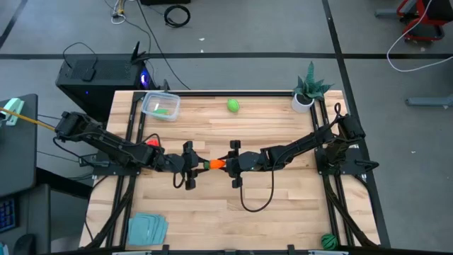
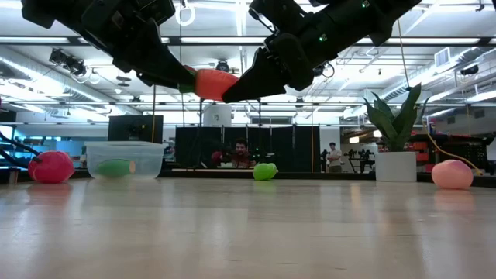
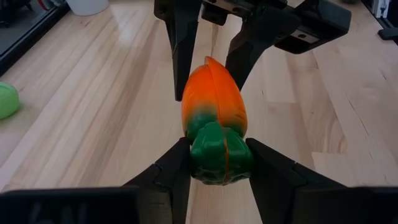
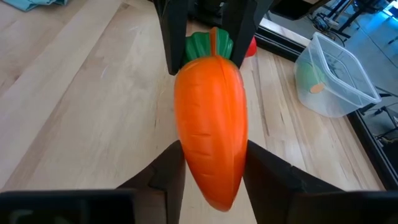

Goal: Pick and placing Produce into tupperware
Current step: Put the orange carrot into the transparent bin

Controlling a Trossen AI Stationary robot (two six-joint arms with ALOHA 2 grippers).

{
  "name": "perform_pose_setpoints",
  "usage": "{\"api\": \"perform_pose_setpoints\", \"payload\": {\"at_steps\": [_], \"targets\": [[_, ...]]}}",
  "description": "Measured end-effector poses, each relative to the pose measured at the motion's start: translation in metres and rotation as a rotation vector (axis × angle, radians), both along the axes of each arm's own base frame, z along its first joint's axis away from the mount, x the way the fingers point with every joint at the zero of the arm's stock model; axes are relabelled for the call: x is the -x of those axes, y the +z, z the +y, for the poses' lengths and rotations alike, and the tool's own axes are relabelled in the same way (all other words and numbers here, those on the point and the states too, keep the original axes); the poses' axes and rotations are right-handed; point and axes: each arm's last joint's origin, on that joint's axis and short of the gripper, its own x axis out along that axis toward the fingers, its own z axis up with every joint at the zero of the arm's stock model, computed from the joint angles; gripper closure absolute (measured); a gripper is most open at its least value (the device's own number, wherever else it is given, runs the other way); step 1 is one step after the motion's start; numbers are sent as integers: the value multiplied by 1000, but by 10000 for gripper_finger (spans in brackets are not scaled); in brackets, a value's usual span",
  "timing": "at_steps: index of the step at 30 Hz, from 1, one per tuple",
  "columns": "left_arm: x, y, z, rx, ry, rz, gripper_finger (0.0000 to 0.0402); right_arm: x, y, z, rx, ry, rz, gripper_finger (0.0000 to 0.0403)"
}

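The orange carrot with green top (image 1: 216,164) hangs level above the table's middle, held between both grippers. My left gripper (image 1: 203,164) comes from the left and is shut on its green top. My right gripper (image 1: 228,163) comes from the right and is shut on its orange end. The clear tupperware (image 1: 161,106) stands at the far left with the green oblong (image 1: 161,110) inside it. The light green ball (image 1: 233,105) lies at the far middle, the red piece (image 1: 151,142) by the left arm, and the dark green striped ball (image 1: 328,241) at the near right edge. My left gripper pinches the carrot's green top (image 3: 214,155) between its two fingers (image 3: 177,171), coming level from the table's left, along the carrot. The carrot is lifted clear (image 2: 213,84) and lies about level. My right gripper pinches the carrot's orange body near the pointed end (image 4: 211,155) between its two fingers (image 4: 264,171), coming level from the table's right, along the carrot.
A spiky potted plant (image 1: 306,92) stands at the far right corner. A flat pale-blue piece (image 1: 147,228) lies at the near left. A pink round thing (image 2: 452,174) shows at the right in the low view. Bare wood lies around the table's middle.
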Motion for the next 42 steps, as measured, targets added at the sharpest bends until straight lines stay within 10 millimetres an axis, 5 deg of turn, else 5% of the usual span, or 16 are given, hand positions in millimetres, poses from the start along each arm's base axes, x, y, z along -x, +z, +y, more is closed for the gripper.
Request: {"api": "perform_pose_setpoints", "payload": {"at_steps": [16, 33, 42], "targets": [[0, 0, 0, 1, 0, -1, 262, 1, 2, 0, -7, -3, -1, 188], [-1, 0, 3, -8, 25, -4, 262, 52, 62, -4, -146, -78, 67, 182], [9, 21, 38, -3, 159, -49, 262, 69, 81, 1, -196, -71, 41, 182]]}}
